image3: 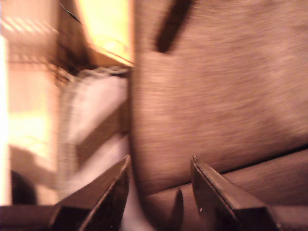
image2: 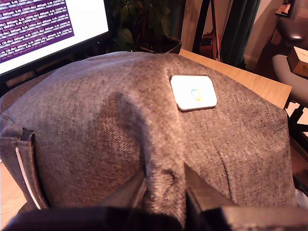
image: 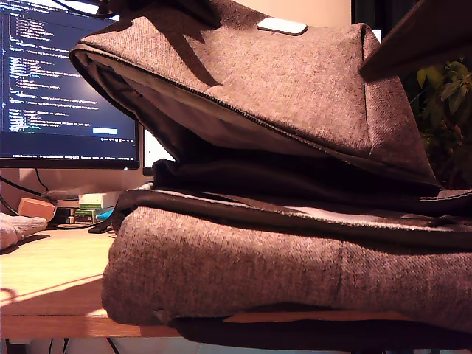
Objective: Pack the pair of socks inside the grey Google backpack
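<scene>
The grey Google backpack (image: 295, 251) fills the exterior view, lying on the wooden desk with its top flap (image: 295, 81) raised and the dark mouth gaping toward the exterior view's left. The pale patch (image2: 193, 92) sits on that flap. My first gripper (image2: 163, 180) is shut on a pinched fold of the flap fabric; it does not show in the exterior view. The pair of socks (image: 15, 228) lies on the desk at the exterior view's left edge. In the blurred second wrist view my second gripper (image3: 160, 163) is open beside the backpack fabric (image3: 221, 96), with the pale ribbed socks (image3: 94, 103) just beyond.
A lit monitor (image: 66, 74) stands behind the desk at the exterior view's left, with small boxes (image: 92, 203) under it. A plant (image: 446, 110) is at the exterior view's right. The desk's front edge (image: 51, 321) runs below the backpack. A dark blurred shape (image: 420, 37) crosses the upper corner at that view's right.
</scene>
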`<state>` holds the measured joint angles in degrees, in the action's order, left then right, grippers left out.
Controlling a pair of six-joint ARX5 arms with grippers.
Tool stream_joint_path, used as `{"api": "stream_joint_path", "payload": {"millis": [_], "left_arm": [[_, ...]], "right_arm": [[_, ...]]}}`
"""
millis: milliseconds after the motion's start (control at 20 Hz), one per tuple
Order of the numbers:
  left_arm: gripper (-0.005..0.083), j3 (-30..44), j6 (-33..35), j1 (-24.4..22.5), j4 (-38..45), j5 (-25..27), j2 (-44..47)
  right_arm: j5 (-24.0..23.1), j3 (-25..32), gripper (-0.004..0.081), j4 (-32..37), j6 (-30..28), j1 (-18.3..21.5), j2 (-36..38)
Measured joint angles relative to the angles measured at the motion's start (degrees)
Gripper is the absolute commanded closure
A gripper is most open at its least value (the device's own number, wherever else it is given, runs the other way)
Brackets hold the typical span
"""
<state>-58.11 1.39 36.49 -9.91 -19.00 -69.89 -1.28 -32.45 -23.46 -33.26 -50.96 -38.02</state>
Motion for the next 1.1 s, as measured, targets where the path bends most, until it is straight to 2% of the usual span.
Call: {"api": "stream_joint_path", "payload": {"millis": [150, 250, 350, 450, 500, 600, 850, 950, 1000, 1100], "left_arm": [[0.0795, 0.0, 0.0, 0.0, 0.0, 0.0, 0.0], [0.0795, 0.0, 0.0, 0.0, 0.0, 0.0, 0.0], [0.0795, 0.0, 0.0, 0.0, 0.0, 0.0, 0.0], [0.0795, 0.0, 0.0, 0.0, 0.0, 0.0, 0.0], [0.0795, 0.0, 0.0, 0.0, -0.1, 0.0, 0.0], [0.0795, 0.0, 0.0, 0.0, -0.3, 0.0, 0.0], [0.0795, 0.0, -0.6, 0.0, -0.4, 0.0, 0.0], [0.0795, 0.0, -0.9, 0.0, -0.4, 0.0, 0.0], [0.0795, 0.0, -0.9, 0.0, -0.4, 0.1, 0.0], [0.0795, 0.0, -0.9, -0.1, -0.4, 0.1, 0.0]], "right_arm": [[-7.1, -2.3, 0.0339, 2.6, -5.1, -6.4, -4.7], [-9.9, -2.4, 0.0323, 6.5, -6.0, -10.8, -9.5], [-13.6, -2.4, 0.0301, 12.1, -7.6, -14.9, -15.3], [-18.9, -2.4, 0.0216, 19.3, -9.1, -18.5, -19.4], [-21.1, -2.4, 0.0177, 23.1, -11.3, -19.6, -20.9], [-24.2, -2.4, 0.0165, 27.4, -13.3, -20.4, -23.3], [-28.9, -2.4, 0.0165, 30.8, -13.9, -20.0, -32.4], [-31.7, -2.4, 0.0191, 33.1, -14.6, -20.0, -34.4], [-33.3, -2.4, 0.0251, 34.2, -16.2, -20.0, -35.1], [-37.4, -2.4, 0.0449, 36.1, -17.8, -20.3, -36.4]]}}
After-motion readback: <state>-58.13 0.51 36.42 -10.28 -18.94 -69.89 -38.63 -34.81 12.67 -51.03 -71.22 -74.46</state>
